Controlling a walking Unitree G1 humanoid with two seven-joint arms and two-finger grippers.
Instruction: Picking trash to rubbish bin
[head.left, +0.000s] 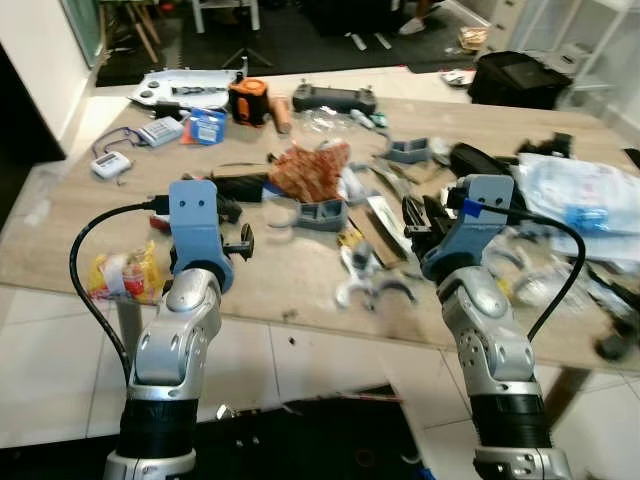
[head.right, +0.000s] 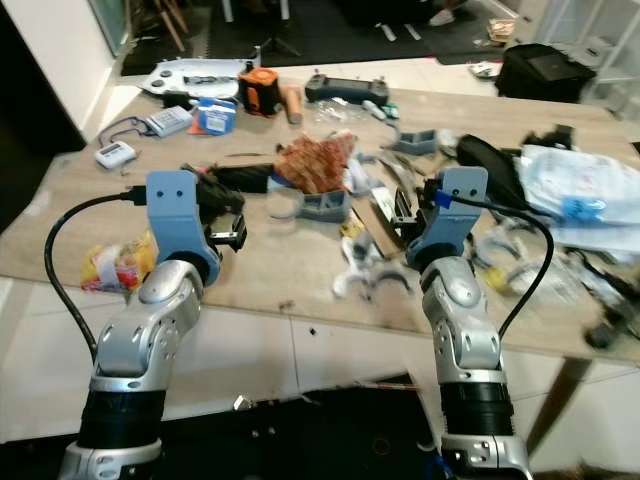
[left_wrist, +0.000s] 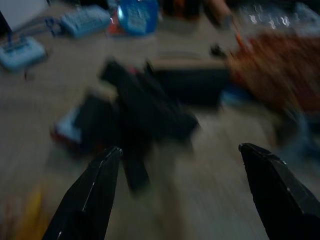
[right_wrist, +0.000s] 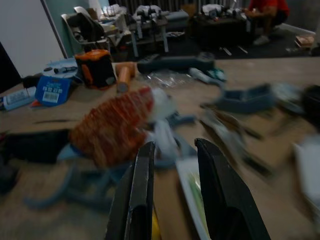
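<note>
A crumpled orange-red wrapper (head.left: 312, 170) lies mid-table among tools. It also appears in the right wrist view as the wrapper (right_wrist: 117, 125), ahead and to one side of the fingers. A yellow-and-red snack packet (head.left: 125, 275) rests at the table's near left edge, beside my left arm. My left gripper (left_wrist: 182, 160) hovers open over a blurred black object (left_wrist: 145, 112), fingers wide apart. My right gripper (right_wrist: 174, 150) is low over the table near white and grey parts. Only a narrow gap separates its fingers, and nothing is between them.
The wooden table (head.left: 60, 215) is cluttered: an orange-black device (head.left: 248, 100), a blue box (head.left: 207, 126), a black controller (head.left: 333, 97), grey plastic parts (head.left: 322, 213), clear plastic bags (head.left: 580, 190). A black bag (head.left: 520, 78) sits on the floor beyond. White tiles lie below the near edge.
</note>
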